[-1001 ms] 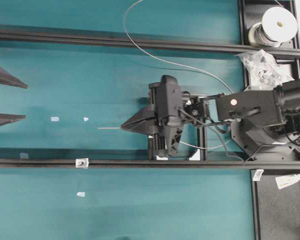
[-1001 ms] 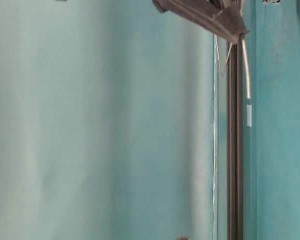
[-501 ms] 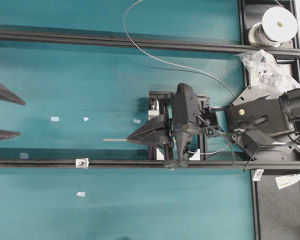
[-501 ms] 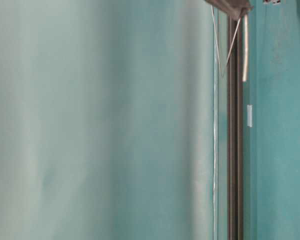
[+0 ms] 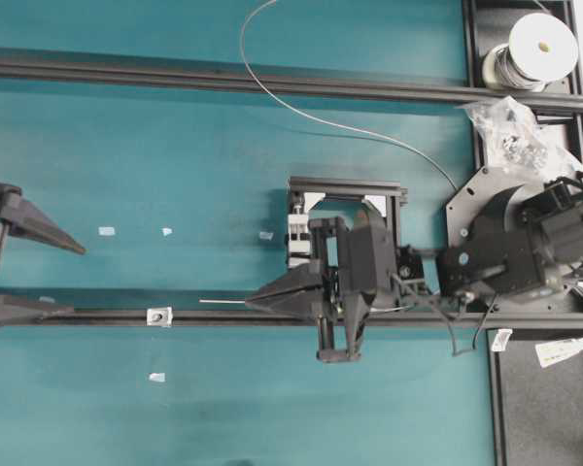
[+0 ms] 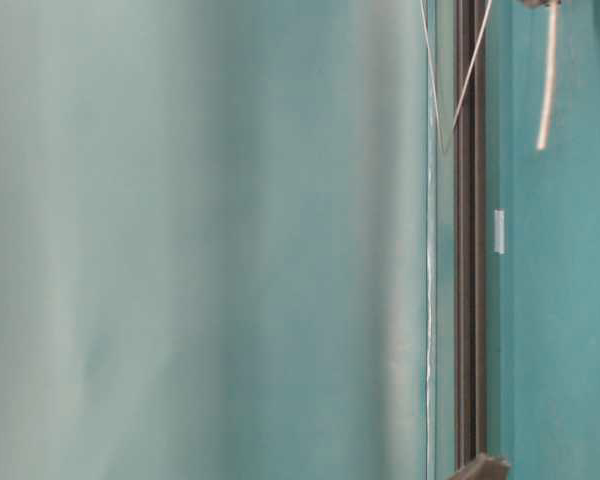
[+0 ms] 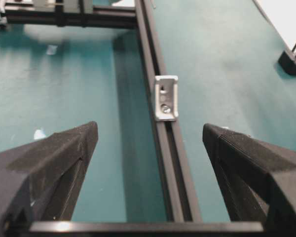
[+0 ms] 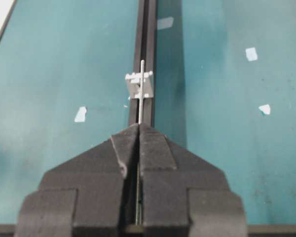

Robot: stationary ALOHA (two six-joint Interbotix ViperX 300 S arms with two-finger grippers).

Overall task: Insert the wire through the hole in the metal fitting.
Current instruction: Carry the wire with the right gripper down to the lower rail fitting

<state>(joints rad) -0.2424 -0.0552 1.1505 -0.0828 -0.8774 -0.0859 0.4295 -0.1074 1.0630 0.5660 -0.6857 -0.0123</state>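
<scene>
Teal tabletop's carrying a black rail with the metal fitting sitting on it. Right gripper is pinching the wire tight, tip pointing at the fitting, just short. Left gripper is hanging wide open nearby.

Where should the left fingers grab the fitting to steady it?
Grip the fitting by its two outer side faces, coming in along the rail from the left end. It stands upright on the rail with its hole facing lengthwise, so pinching across the rail leaves the hole free. The left gripper is open and straddles the rail.
</scene>
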